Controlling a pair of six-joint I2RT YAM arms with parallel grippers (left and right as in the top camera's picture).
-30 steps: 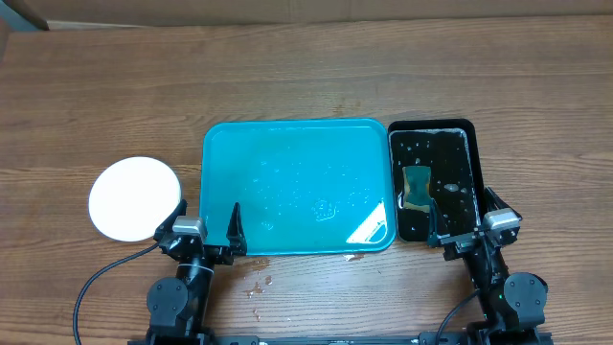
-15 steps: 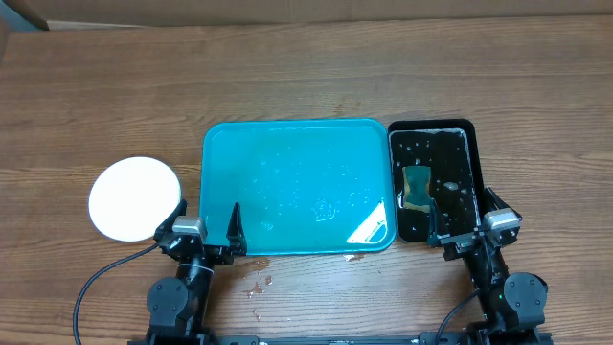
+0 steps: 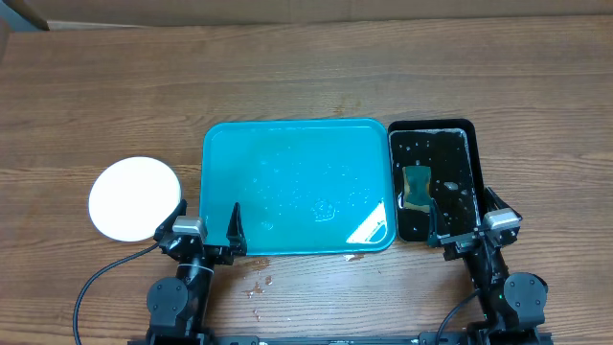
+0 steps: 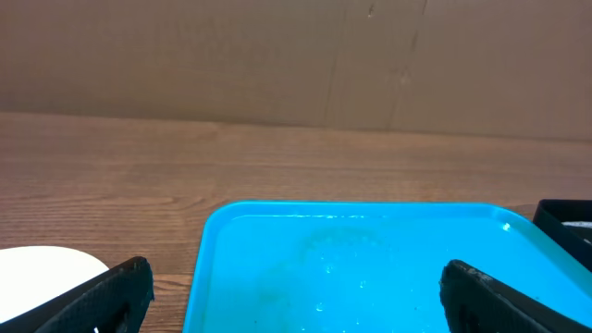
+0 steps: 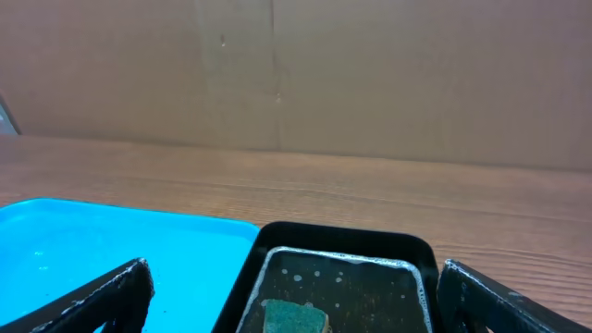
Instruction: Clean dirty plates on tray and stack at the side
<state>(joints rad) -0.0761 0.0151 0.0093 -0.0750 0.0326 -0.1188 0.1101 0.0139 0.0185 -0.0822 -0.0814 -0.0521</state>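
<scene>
- Released and spread wide on both the left gripper (image 3: 203, 230) and the right gripper (image 3: 465, 218), nothing between the fingers; parked well above the near edge of the table (image 3: 306, 67).
- Found on the table to the left of the tray (image 3: 287, 144), apart from it: the plates (image 3: 135, 198), showing from above as one white disc only. Cannot tell how many under the top one, so cannot confirm all three there.
- No plate on the tray, only a wet film. Probably close to finished, judging by this.
- Possible to knock the stack when lowering the left gripper, because of its outer finger hovering near the plate edge. A sideways sweep to the left at plate height enough to push the top plate off.
- Possible to slip on wet surfaces: water on the tray and some drops (image 3: 257, 284) on the wood in front of it. Poor hold on a wet plate rim if gripped again.
- Possible to catch the rim of the black tub (image 3: 431, 125) with the right gripper if lowered, held above its near end. A tilt there enough to spill dirty water or throw out the sponge (image 3: 417, 186).
- No way to see now a smear hidden on a lower plate. Lifting the top one needed for checking, with risk of sliding the stack.
</scene>
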